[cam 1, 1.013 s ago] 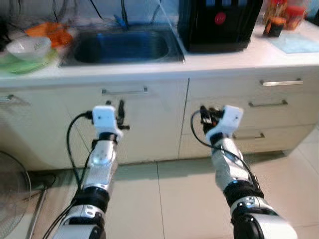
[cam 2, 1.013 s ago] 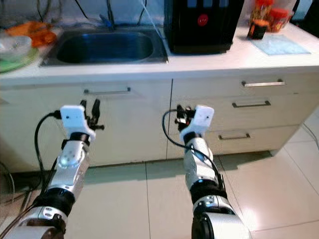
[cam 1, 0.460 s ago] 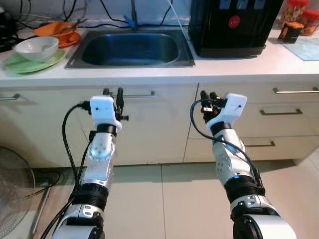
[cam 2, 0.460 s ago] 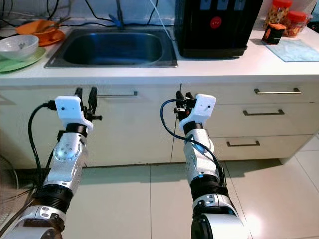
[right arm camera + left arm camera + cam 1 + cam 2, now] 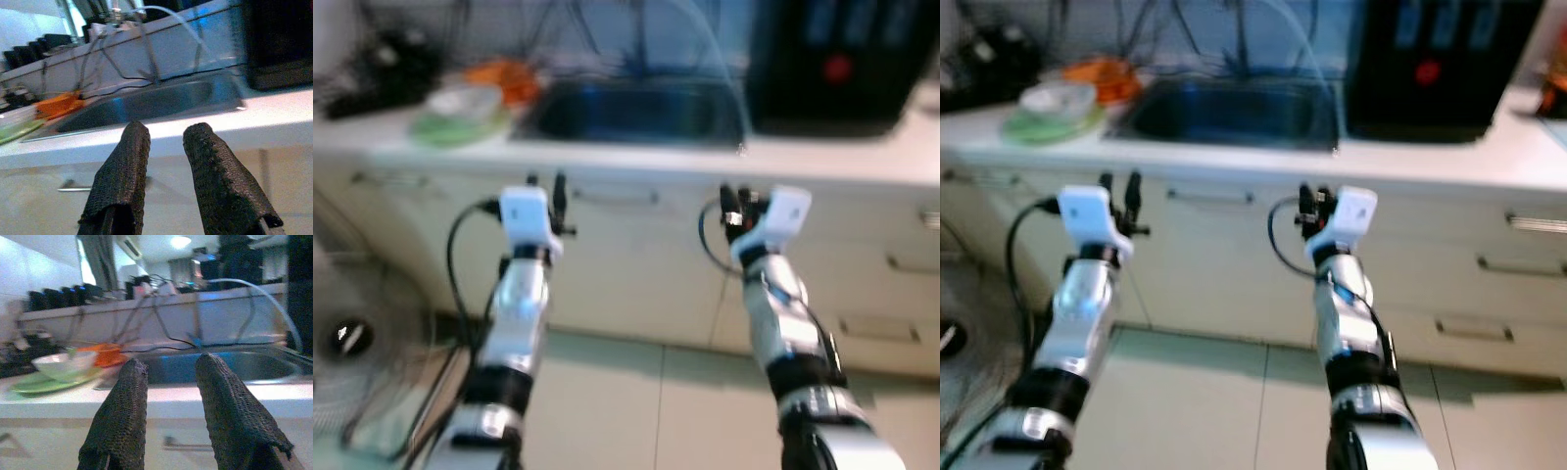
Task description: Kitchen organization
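Both arms are raised in front of the cream kitchen counter point(image 5: 1430, 166). My left gripper point(image 5: 545, 182) is open below the counter edge, empty, its fingers point(image 5: 122, 406) apart. My right gripper point(image 5: 736, 194) is open too, holding nothing, its fingers point(image 5: 210, 171) pointing at the sink front. A steel sink point(image 5: 631, 110) is set in the counter. Left of it lies a green plate point(image 5: 450, 127) with a white bowl point(image 5: 462, 100) on it, and an orange dish point(image 5: 504, 76) behind. The picture is blurred.
A black water dispenser point(image 5: 837, 64) stands right of the sink. Cabinet doors and drawers with metal handles point(image 5: 1209, 196) run below the counter. A floor fan point(image 5: 352, 338) stands at the left. Cables hang along the back wall. Pale tile floor lies below.
The whole view has shifted right and blurred, so the camera has turned left. The fan shows more at the left. Both grippers stay raised and open.
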Robot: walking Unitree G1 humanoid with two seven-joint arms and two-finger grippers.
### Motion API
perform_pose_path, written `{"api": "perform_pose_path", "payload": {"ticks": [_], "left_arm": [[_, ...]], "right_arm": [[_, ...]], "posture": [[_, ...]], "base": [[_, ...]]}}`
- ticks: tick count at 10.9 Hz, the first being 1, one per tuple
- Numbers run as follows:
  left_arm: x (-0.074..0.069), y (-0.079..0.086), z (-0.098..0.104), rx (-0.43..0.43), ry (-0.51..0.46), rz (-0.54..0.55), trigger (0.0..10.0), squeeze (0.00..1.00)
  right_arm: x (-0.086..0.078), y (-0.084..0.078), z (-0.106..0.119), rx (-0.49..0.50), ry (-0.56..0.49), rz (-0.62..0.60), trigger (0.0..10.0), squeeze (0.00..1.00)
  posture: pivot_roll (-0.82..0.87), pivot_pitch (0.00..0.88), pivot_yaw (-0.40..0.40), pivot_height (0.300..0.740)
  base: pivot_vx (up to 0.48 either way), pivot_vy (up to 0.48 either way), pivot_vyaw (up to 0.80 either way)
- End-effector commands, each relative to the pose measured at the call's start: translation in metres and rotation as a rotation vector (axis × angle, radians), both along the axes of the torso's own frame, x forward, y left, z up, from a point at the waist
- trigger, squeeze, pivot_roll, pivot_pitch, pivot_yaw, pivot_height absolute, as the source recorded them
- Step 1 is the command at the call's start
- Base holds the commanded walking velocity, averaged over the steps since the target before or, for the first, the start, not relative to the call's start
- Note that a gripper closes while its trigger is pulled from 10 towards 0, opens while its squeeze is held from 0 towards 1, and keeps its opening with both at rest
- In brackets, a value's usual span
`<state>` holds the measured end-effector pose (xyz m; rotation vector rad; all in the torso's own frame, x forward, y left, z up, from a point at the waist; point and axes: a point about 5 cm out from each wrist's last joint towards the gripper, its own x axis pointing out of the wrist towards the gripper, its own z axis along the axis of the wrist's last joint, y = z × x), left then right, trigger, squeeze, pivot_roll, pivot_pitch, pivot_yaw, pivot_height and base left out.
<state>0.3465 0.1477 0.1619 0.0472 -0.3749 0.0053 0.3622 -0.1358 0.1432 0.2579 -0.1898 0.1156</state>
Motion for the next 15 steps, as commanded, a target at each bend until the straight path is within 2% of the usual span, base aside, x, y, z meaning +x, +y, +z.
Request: {"api": "perform_pose_path", "payload": {"ticks": [1,3,7,12,15], "left_arm": [[-0.0004,0.0102,-0.0013,-0.002,0.015,0.039,10.0,0.0],[-0.0004,0.0104,0.0002,-0.005,0.013,0.039,10.0,0.0],[-0.0001,0.0118,0.0026,-0.004,0.015,0.044,10.0,0.0],[-0.0002,0.0126,0.0025,-0.005,0.021,0.047,10.0,0.0],[0.0001,0.0125,0.0022,-0.004,0.024,0.047,10.0,0.0]], "right_arm": [[0.002,0.0116,0.0058,0.012,-0.007,0.033,10.0,0.0],[0.0017,0.0125,0.0041,0.002,0.004,0.037,10.0,0.0],[0.0023,0.0143,0.0049,-0.008,0.004,0.042,10.0,0.0],[0.0031,0.0158,0.003,0.007,0.023,0.051,10.0,0.0],[0.0035,0.0183,0.0036,0.004,0.02,0.069,10.0,0.0]], "posture": [[0.12,0.0,0.022,0.74],[0.12,0.0,0.021,0.74],[0.12,0.0,0.02,0.74],[0.12,0.003,0.02,0.74],[0.12,0.0,0.02,0.74]], "base": [[0.307,0.0,0.0],[0.309,0.12,0.0],[0.31,0.0,0.76],[0.313,0.0,0.0],[0.342,0.16,0.0]]}}
